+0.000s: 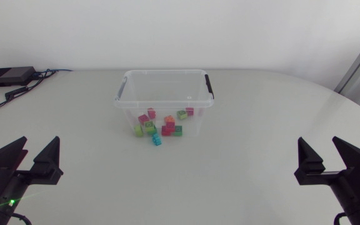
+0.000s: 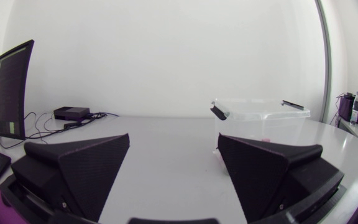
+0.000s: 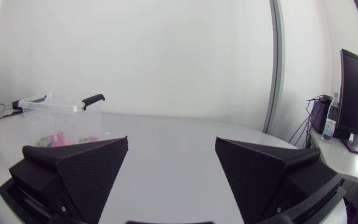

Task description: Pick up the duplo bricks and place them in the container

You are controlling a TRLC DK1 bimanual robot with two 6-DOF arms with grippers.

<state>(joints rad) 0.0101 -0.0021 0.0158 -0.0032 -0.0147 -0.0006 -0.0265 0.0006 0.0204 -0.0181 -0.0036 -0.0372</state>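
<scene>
A clear plastic container (image 1: 164, 87) with black handles stands at the table's middle back. Several duplo bricks (image 1: 167, 125), pink, red, green and orange, show through its clear front wall; I cannot tell whether all lie inside. A cyan brick (image 1: 157, 140) lies at the foot of that wall, seemingly on the table. My left gripper (image 1: 40, 141) is at the near left, open and empty, far from the container (image 2: 260, 115). My right gripper (image 1: 318, 141) is at the near right, also open and empty. Each wrist view shows its own gripper, left (image 2: 173, 138) and right (image 3: 171, 140), with the container (image 3: 61, 107) far ahead.
A black box (image 1: 8, 76) with cables lies at the table's back left corner. Bare white table (image 1: 242, 162) stretches between both grippers and the container.
</scene>
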